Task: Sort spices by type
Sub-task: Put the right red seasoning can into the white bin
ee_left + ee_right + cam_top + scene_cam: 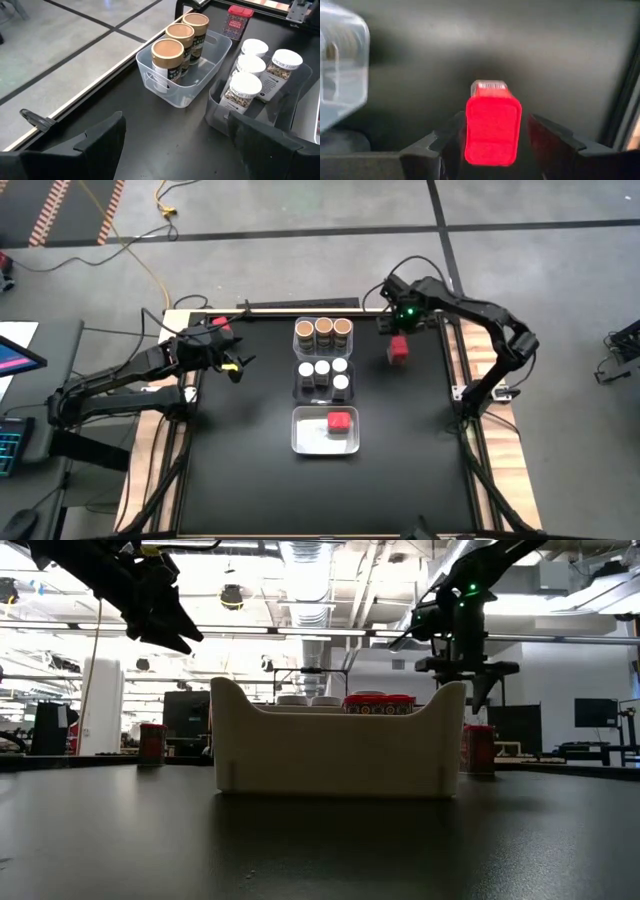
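Right pincer (492, 150): above the far right part of the counter (240, 480), fingers spread to either side of a red-topped jar (493, 131), gaps showing both sides; nothing gripped.
Red-topped jar: upright on the counter, just right of the bins.
Left pincer (236, 364): raised over the counter's far left, fingers wide apart, empty.
Far bin (200, 75): three tan-topped jars (324, 330) in a row.
Middle bin (280, 107): white-topped jars (323, 372), four visible from above.
Near bin (300, 435): one red-topped jar in bin (340, 423).
Second loose red jar (219, 323): far left counter edge, beside the left arm.
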`<state>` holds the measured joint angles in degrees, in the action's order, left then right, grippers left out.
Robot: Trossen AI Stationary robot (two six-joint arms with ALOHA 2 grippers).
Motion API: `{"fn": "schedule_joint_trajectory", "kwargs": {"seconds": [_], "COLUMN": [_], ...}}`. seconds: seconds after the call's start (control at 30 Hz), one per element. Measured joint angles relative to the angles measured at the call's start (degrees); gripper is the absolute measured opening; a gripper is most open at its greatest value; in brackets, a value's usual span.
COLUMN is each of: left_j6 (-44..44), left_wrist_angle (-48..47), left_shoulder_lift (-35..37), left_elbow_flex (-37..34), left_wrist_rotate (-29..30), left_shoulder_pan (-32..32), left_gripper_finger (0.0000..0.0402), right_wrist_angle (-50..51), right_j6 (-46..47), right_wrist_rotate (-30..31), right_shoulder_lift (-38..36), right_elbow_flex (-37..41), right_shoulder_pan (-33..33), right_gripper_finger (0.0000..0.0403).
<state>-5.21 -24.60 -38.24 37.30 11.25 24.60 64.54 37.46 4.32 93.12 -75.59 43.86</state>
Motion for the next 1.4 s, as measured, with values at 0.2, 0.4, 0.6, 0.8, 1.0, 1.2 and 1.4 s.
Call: {"fn": "schedule_joint_trajectory", "kwargs": {"seconds": [0.2, 0.4, 0.6, 0.8, 1.0, 1.2, 1.4], "left_j6": [-0.04, 0.12, 1.53, 1.66, 2.54, 3.10, 3.10], "left_wrist_angle": [-0.42, -0.44, -0.44, -0.45, -0.44, -0.44, -0.44], "left_shoulder_lift": [0.00, 0.00, 0.00, 0.00, 0.00, 0.00, 0.00], "left_elbow_flex": [0.00, 0.00, 0.00, 0.00, 0.00, 0.00, 0.00], "left_wrist_rotate": [-0.07, -0.15, -0.22, -0.20, -0.20, -0.18, -0.17], "left_shoulder_pan": [0.01, 0.00, 0.02, 0.02, 0.02, 0.02, 0.02], "left_gripper_finger": [0.0332, 0.0332, 0.0332, 0.0332, 0.0332, 0.0332, 0.0332], "right_wrist_angle": [-1.86, -1.95, -2.02, 0.84, 1.22, -2.35, -8.52], "right_j6": [-2.13, -1.43, -0.80, 4.46, 4.67, 5.73, 6.05], "right_wrist_rotate": [0.31, 0.42, 4.83, 4.91, 3.05, 1.42, -1.79], "right_shoulder_lift": [0.00, 0.02, 0.02, 0.02, 0.02, 0.02, 0.03], "right_elbow_flex": [-0.02, -0.04, -0.04, -0.04, 0.95, 6.00, 9.70], "right_shoulder_pan": [-0.42, -0.21, -0.42, -0.42, -0.38, -0.79, -2.73], "right_gripper_finger": [0.0232, 0.0265, 0.0323, 0.0354, 0.0356, 0.0356, 0.0356]}}
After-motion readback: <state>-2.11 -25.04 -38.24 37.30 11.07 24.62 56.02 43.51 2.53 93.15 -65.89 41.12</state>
